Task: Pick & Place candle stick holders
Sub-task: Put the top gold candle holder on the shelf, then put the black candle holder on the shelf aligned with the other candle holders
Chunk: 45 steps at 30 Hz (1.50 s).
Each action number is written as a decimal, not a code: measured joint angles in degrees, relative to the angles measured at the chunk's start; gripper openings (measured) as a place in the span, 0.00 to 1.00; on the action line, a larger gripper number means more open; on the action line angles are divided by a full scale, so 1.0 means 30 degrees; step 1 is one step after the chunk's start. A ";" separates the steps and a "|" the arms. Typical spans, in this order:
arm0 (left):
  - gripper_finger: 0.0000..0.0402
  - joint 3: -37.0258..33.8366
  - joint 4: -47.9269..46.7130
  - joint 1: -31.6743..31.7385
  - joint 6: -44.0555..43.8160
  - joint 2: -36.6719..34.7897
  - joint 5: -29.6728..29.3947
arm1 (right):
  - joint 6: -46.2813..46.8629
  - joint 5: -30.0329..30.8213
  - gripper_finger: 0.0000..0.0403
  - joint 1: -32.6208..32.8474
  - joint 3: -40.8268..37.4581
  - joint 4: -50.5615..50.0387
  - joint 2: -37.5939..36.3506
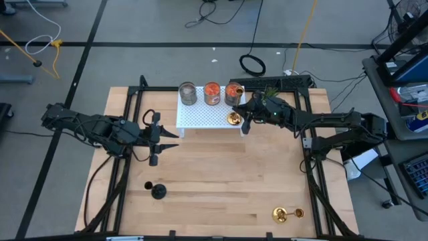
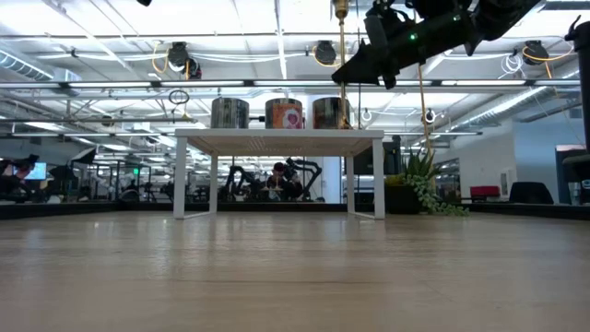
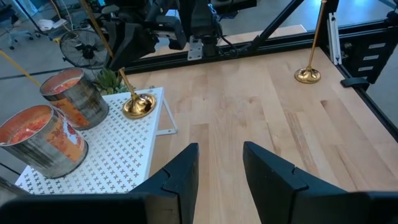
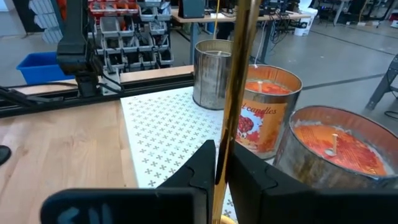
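Right wrist view: right gripper (image 4: 221, 168) clamped on gold holder (image 4: 237, 93) stem, its base over white stand (image 1: 200, 117). Behind it a grey cup (image 4: 215, 73) and two orange cups (image 4: 268, 109) hold wax. Left gripper (image 1: 158, 142) fingers apart, mid-table.

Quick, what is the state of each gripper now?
Left gripper: open, holding nothing.
Right gripper: shut on the thin stem of the shiny gold stemmed candle holder, over the white perforated stand.
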 joint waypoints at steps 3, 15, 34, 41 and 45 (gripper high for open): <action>0.33 0.0000 0.0007 0.0000 -0.0007 -0.0004 0.0000 | -0.0314 0.0000 0.13 0.0000 0.0000 -0.0036 0.0007; 0.33 0.0000 0.0000 0.0000 -0.0022 0.0003 0.0000 | -0.0617 0.1273 0.34 0.0007 0.0000 -0.0042 0.0007; 0.33 0.0000 -0.0216 0.0000 -0.0273 0.0003 0.0117 | -0.0734 0.1452 0.46 0.1381 -0.0029 -0.2239 -0.2764; 0.33 0.0000 -0.0508 0.0000 -0.0321 0.0003 0.0131 | 0.0455 0.1444 0.43 0.2643 -0.0029 -0.5232 -0.4077; 0.33 0.0000 -0.0995 0.0000 -0.0311 0.0094 0.0155 | 0.0726 0.1403 0.43 0.3745 -0.0028 -0.6491 -0.4310</action>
